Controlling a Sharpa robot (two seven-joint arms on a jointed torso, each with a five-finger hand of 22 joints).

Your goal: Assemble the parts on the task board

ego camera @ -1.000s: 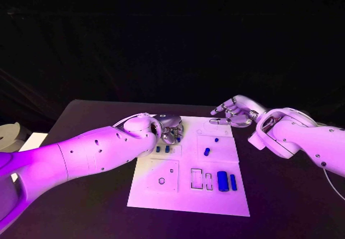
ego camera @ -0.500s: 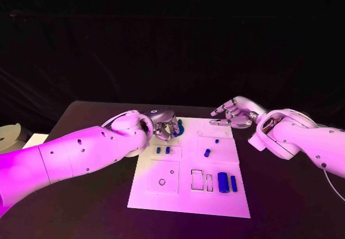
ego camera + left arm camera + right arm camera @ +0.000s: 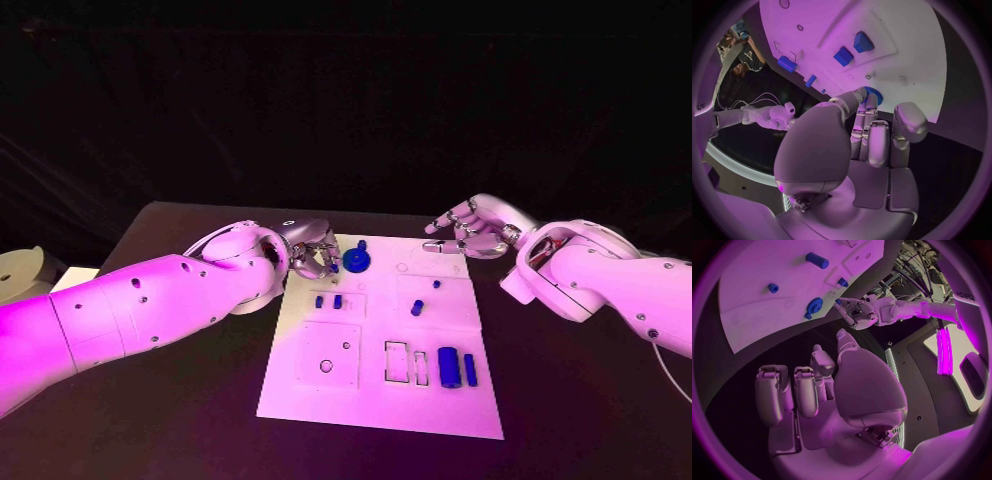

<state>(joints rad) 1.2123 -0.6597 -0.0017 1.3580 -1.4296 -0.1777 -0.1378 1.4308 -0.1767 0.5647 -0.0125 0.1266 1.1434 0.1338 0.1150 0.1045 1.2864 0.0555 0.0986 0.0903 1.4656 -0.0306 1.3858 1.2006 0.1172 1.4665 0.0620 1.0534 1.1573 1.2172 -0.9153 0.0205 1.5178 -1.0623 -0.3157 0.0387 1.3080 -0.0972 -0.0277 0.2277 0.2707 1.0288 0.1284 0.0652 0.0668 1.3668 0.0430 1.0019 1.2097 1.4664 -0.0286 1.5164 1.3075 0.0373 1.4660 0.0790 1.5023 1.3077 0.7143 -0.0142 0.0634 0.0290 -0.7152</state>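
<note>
Left robot hand [image 3: 313, 250] at the far left corner of the white board [image 3: 378, 395], fingers curled in beside a blue toothed wheel [image 3: 356, 262]. The fingertips [image 3: 859, 96] hold a small blue piece, just clear of the wheel's rim [image 3: 873, 93]. Wheel sits on the board's far edge, a small blue peg poking up beside it.

On the board, left to right: two small blue blocks [image 3: 329, 301] side by side in the left recess, just below the wheel; a round hole with a dark ring in the near-left panel; one upright blue peg [image 3: 415, 307] mid-board with a smaller blue pin [image 3: 437, 283] just beyond it; two empty rectangular slots at the near middle; a thick blue cylinder [image 3: 447, 365] and a thinner blue bar [image 3: 469, 367] lying side by side at the near right. All of these apart from both hands.

Right robot hand [image 3: 472, 227] off the board's far right corner, above the black tabletop [image 3: 577, 400], touching nothing. Fingers apart and loosely bent, nothing in the palm per the wrist view [image 3: 817, 390]. Same view shows the wheel [image 3: 814, 306] on the board with the left robot hand [image 3: 856, 311] next to it.
</note>
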